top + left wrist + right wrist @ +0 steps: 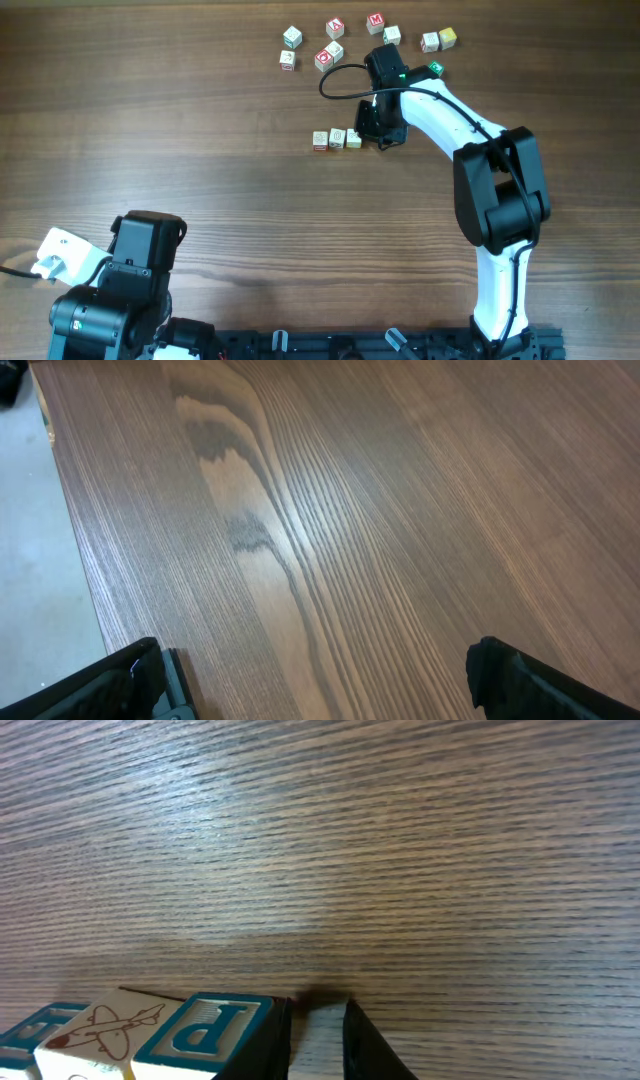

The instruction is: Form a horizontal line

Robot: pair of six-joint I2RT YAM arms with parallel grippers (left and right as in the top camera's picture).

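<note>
My right gripper (pixel 382 135) beside the row (pixel 337 139).
Fingers (pixel 372 1055) close together, hold unclear; a crooked exit could nudge all 3 askew.

Probably a robotics lab: a right arm (pixel 495 200) at 4 o'clock and left arm (pixel 110 290) at 7 o'clock stand at a black rail (pixel 350 345) edging a wood-grain counter (pixel 200 150).

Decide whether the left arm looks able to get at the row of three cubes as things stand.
Probably yes, if its reach stretches that far: bare table lies between the left pincer and the left end of the row. The right pincer crowds the right end.
</note>
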